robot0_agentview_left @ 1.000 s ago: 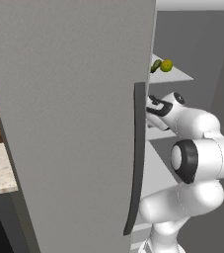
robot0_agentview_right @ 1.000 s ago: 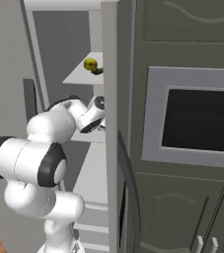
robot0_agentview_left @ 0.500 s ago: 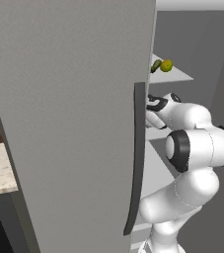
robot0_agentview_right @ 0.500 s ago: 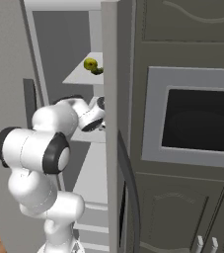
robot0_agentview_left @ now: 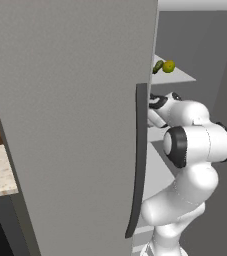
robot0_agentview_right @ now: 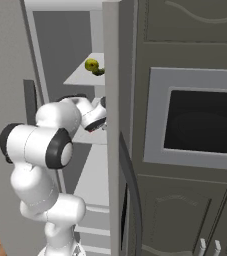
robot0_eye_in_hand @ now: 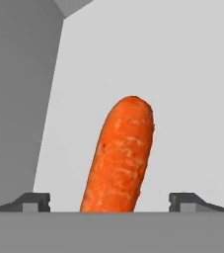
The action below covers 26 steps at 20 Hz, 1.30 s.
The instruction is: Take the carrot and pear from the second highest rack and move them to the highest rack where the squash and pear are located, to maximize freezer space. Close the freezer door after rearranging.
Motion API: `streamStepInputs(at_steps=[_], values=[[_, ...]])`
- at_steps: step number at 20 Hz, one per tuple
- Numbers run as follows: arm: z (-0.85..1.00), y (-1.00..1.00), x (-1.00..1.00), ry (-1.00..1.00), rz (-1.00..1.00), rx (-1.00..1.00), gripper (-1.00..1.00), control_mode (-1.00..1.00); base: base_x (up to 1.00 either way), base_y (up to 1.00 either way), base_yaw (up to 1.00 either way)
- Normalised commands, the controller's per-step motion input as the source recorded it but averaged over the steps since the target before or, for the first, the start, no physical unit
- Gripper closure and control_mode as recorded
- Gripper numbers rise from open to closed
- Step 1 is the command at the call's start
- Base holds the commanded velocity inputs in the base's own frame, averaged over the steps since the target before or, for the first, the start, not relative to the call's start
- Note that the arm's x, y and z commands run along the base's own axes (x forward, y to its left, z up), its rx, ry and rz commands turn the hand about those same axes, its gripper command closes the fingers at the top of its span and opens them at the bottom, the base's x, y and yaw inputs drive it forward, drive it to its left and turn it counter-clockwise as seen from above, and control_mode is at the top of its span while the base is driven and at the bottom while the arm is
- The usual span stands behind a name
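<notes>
I count one carrot (robot0_eye_in_hand: pixel 119 155), one pear (robot0_agentview_left: pixel 168 66) and one squash (robot0_agentview_left: pixel 158 67) in my views. The carrot lies on a light-grey shelf (robot0_eye_in_hand: pixel 192 89) straight ahead of my gripper (robot0_eye_in_hand: pixel 111 200), between the two dark fingertips (robot0_eye_in_hand: pixel 34 200). In the hand view its long axis runs from the bottom middle up and slightly to the right, with a rounded end pointing away from me toward the back of the shelf. Its near end drops out of sight at the bottom of that view. My fingertips stand wide apart, one on each side of the carrot, with bare shelf showing between each tip and the orange skin, so the gripper is open and holds nothing.

The pear and the squash sit together on the highest rack (robot0_agentview_left: pixel 180 77), above the level where my hand reaches in. The pear is round and yellow-green. The squash is dark green and lies just beside it, touching or nearly so, on the side nearer the freezer door (robot0_agentview_left: pixel 70 125). From the left base view the squash's long axis tilts up toward the right; I cannot tell its exact heading on the rack.

The freezer door stands swung open, with one long dark handle (robot0_agentview_left: pixel 136 160) down its edge. My white arm (robot0_agentview_right: pixel 40 150) bends into the freezer (robot0_agentview_right: pixel 75 30) past that edge. To the right, in the right base view, one dark oven window (robot0_agentview_right: pixel 205 122) sits in the cabinet front.
</notes>
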Motion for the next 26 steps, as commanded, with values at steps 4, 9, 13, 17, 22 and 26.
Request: streamStepInputs(at_steps=[4,9,13,17,22,26], values=[[-0.23,0.00,0.09,0.00,0.00,0.00,-1.00,-1.00,0.00,0.00,0.00],[-0.32,0.01,0.03,0.00,0.00,0.00,-1.00,-1.00,0.00,0.00,0.00],[-0.47,0.16,0.01,0.00,0.00,-0.02,1.00,-1.00,0.00,0.00,0.00],[-0.53,0.27,0.00,0.07,0.00,-0.05,1.00,-1.00,0.00,0.00,0.00],[-0.58,0.34,-0.02,0.11,0.03,-0.08,1.00,-1.00,0.00,0.00,0.00],[-0.62,0.37,-0.27,0.01,0.04,-0.05,1.00,-1.00,0.00,0.00,0.00]])
